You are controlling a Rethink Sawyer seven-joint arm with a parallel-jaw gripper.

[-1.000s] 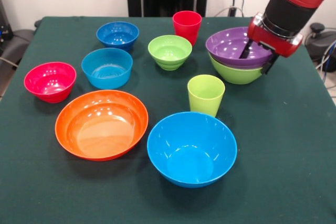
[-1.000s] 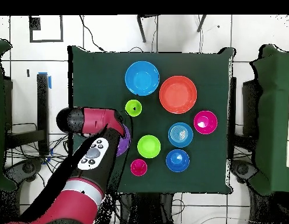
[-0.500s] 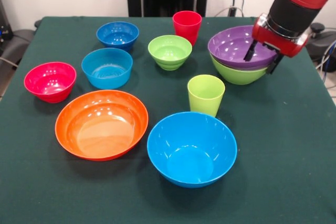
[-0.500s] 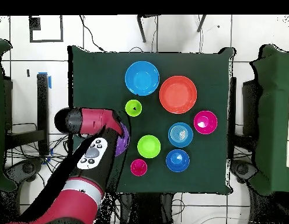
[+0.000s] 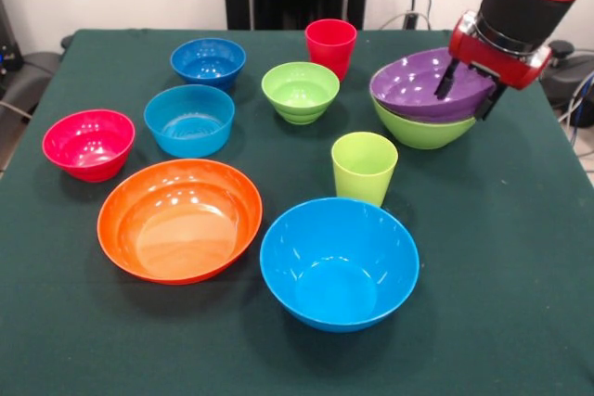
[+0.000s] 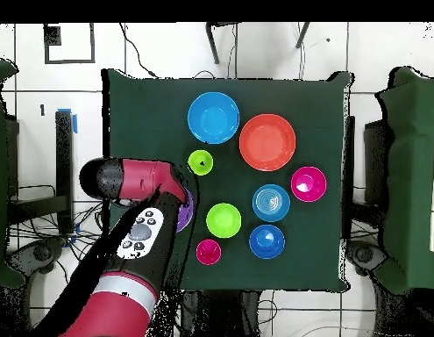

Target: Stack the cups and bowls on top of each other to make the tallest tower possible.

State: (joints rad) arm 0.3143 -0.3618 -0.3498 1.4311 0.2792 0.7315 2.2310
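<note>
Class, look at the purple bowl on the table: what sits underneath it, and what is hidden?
The purple bowl is nested, tilted, in a large green bowl. Only the green bowl's rim and outer wall show; its inside is covered. The gripper straddles the purple rim, hiding part of it.

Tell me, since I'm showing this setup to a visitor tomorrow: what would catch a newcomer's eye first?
Probably the red and black arm, whose gripper straddles the rim of the purple bowl nested in the large lime-green bowl at the table's right in the front view, one of its jaws inside and one outside. Next, the large orange bowl and large light blue bowl side by side near the front edge.
</note>
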